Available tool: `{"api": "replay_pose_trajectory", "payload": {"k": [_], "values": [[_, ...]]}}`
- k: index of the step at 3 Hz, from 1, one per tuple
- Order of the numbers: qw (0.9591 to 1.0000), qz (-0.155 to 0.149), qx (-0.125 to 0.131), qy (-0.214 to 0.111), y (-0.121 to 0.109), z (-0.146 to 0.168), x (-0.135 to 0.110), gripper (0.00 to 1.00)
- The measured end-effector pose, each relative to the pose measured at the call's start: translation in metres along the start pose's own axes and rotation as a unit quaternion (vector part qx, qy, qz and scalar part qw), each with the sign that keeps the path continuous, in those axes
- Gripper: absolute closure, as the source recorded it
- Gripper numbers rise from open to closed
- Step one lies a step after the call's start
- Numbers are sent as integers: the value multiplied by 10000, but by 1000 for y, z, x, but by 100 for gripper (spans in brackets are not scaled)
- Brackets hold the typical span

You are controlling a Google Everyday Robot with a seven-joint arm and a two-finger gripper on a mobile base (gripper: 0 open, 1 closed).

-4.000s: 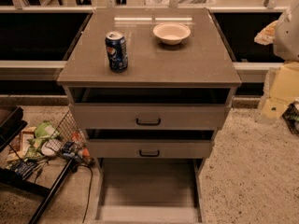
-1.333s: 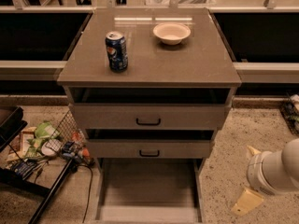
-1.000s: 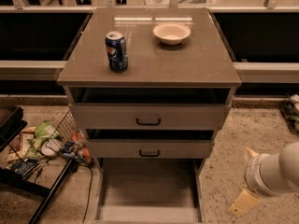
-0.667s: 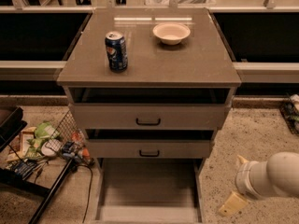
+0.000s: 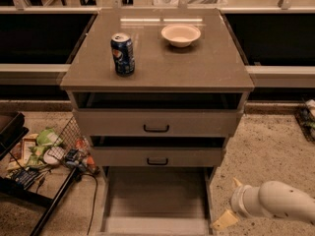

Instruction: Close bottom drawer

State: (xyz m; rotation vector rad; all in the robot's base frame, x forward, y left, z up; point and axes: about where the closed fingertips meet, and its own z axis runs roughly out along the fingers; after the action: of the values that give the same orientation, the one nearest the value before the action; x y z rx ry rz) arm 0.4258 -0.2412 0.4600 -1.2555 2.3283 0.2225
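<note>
The bottom drawer [image 5: 156, 200] is the lowest of three grey-beige cabinet drawers. It is pulled far out over the floor, its long flat tray is bare, and its low front panel [image 5: 156, 226] lies at the bottom edge of the camera view. Its handle does not show. My gripper [image 5: 230, 203], on a white arm coming in from the lower right, hangs low just right of the drawer's right side rail, near its front corner. Its two yellowish fingertips [image 5: 224, 221] stand apart and hold nothing. It is not touching the drawer.
The top drawer [image 5: 157, 123] and the middle drawer [image 5: 157, 156] each stand slightly out. A blue soda can [image 5: 122, 53] and a white bowl [image 5: 180, 34] sit on the cabinet top. Floor clutter [image 5: 49, 149] and a black stand leg [image 5: 49, 200] lie to the left.
My gripper has come down from the upper right and moved left toward the bottom drawer's right front corner. The drawers, can and bowl have not moved.
</note>
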Motion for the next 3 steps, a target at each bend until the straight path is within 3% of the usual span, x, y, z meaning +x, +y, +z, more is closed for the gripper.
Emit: {"api": "replay_pose_trajectory", "payload": {"k": [1,2,3], "values": [[9982,375,-412,-237,34,81,44,0],[9948,730,-614,-350,68,108,85,0],[9887,1166,-868,-376,108,129,134,0]]}}
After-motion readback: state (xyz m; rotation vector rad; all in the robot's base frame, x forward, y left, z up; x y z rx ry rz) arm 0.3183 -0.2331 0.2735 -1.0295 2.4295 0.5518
